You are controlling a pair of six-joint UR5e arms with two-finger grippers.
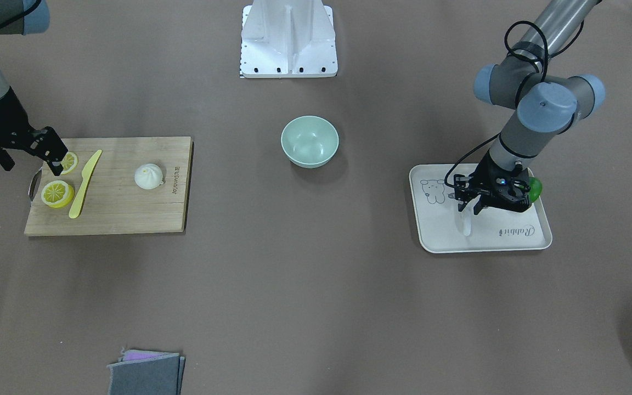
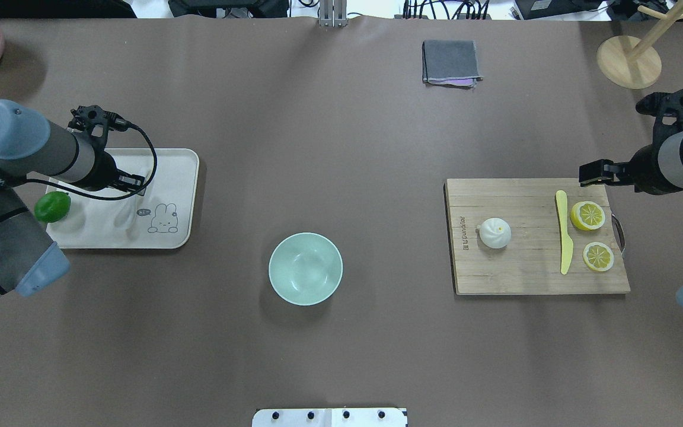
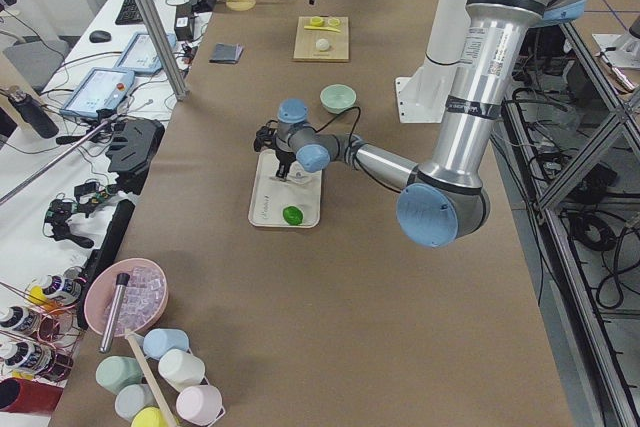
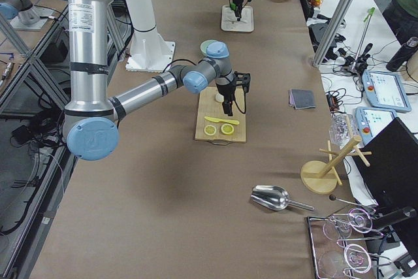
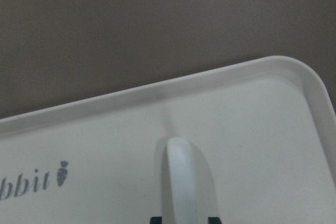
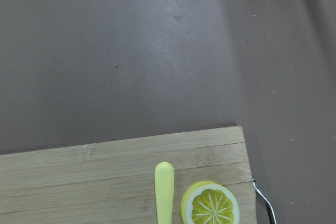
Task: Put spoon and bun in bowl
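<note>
1. left wrist-mounted view catches two dark fingertips (image 5: pixel 156 220) of the left gripper (image 1: pixel 469 208) at its bottom edge, one on each side of the spoon (image 5: pixel 181 182); a thin gap shows on both sides, so the jaws stand spread around it and are not pinching it
2. the spoon lies flat on the cream tray (image 1: pixel 442 233), its narrow rounded end pointing toward the tray's rim near a corner, beside the printed lettering
3. a green lime (image 1: pixel 535 187) sits at the tray's edge, just beside the gripper's body
4. the right gripper (image 1: pixel 30 163) hangs over the end of the wooden cutting board (image 1: pixel 118 211), jaws wide apart and holding nothing, one finger just above a lemon slice (image 1: pixel 68 162)
5. a second lemon slice (image 1: pixel 57 193) and a yellow knife (image 1: pixel 85 184) lie near that same end of the board
6. the bun (image 1: pixel 148 176) sits upright on the board, apart from the knife, toward the end nearer the bowl (image 1: pixel 310 161)
7. the bowl stands on the brown table (image 1: pixel 316 285) between board and tray, well apart from both
8. a folded grey cloth (image 1: pixel 146 374) lies at the table's edge
</note>
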